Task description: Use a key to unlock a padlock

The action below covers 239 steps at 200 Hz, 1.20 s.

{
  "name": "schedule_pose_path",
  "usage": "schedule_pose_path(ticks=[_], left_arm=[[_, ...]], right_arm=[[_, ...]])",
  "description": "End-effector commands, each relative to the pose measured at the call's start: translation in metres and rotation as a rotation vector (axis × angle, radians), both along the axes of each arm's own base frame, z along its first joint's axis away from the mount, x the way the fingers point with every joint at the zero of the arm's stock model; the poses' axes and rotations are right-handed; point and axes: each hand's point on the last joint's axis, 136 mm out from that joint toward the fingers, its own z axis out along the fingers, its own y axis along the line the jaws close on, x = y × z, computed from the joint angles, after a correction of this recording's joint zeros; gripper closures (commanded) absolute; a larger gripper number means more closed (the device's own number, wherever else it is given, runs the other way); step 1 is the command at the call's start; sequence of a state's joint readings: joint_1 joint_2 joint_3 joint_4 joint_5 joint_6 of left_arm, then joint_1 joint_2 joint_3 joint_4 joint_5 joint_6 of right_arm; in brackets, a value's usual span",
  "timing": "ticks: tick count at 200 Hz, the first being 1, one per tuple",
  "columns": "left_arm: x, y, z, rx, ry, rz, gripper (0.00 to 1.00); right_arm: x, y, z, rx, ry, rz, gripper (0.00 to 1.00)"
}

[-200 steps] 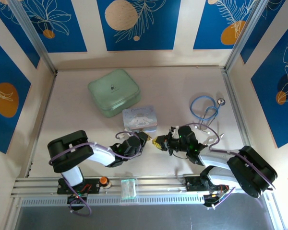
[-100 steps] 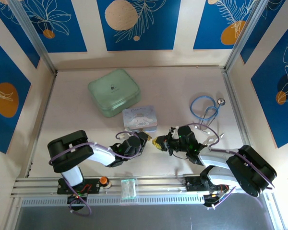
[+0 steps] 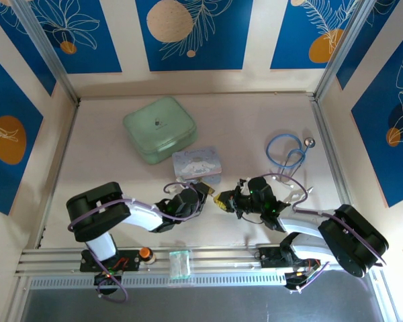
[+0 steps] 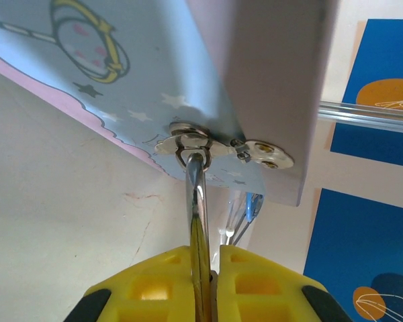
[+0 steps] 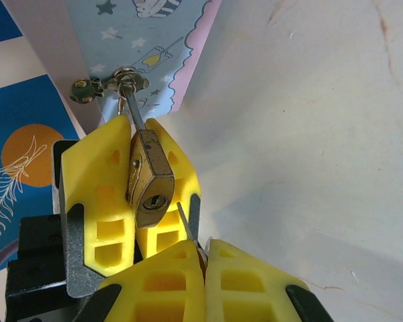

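Padlock (image 5: 148, 176) is hung by its shackle (image 4: 197, 194) from the hasp (image 4: 188, 143) of the pale blue tin (image 3: 197, 165), long axis running away from the tin, keyhole end turned toward the right gripper (image 5: 203, 249). Its body is clamped by the left gripper (image 4: 205, 258). The key (image 5: 186, 221) (a thin blade) is pinched in the right gripper, its tip just beside the keyhole. A blue stethoscope (image 3: 287, 149) lies well apart.

I think I am working in a robot lab, not a home: a pale table (image 3: 255, 114) boxed in by blue flower panels (image 3: 208, 40) and metal rails (image 3: 221, 258).
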State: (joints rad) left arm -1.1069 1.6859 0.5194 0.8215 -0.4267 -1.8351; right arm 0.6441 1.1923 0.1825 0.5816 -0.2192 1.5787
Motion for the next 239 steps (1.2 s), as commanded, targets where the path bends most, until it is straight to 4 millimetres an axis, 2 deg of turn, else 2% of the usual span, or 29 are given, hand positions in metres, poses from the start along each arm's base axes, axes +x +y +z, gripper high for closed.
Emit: schedule_pose_path(ticks=[1, 45, 74, 121, 158, 239], left_arm=[[0.0, -0.007, 0.022, -0.062, -0.03, -0.003, 0.99], [-0.001, -0.011, 0.025, -0.076, -0.025, -0.018, 0.99], [0.0, -0.014, 0.03, -0.093, -0.034, -0.019, 1.0], [0.003, -0.009, 0.031, -0.083, -0.04, -0.002, 1.0], [0.005, -0.009, 0.034, -0.063, -0.043, -0.002, 0.99], [0.002, -0.021, 0.039, -0.099, -0.042, -0.046, 1.0]], right_arm=[[0.002, -0.008, 0.002, -0.013, -0.029, -0.036, 1.0], [0.006, -0.013, 0.011, -0.025, -0.053, -0.051, 1.0], [0.01, -0.006, 0.022, -0.013, -0.07, -0.017, 1.0], [0.005, -0.007, 0.013, -0.027, -0.045, -0.023, 1.0], [0.003, -0.004, 0.015, -0.032, -0.041, -0.008, 1.0], [0.009, -0.007, 0.013, -0.025, -0.047, -0.027, 1.0]])
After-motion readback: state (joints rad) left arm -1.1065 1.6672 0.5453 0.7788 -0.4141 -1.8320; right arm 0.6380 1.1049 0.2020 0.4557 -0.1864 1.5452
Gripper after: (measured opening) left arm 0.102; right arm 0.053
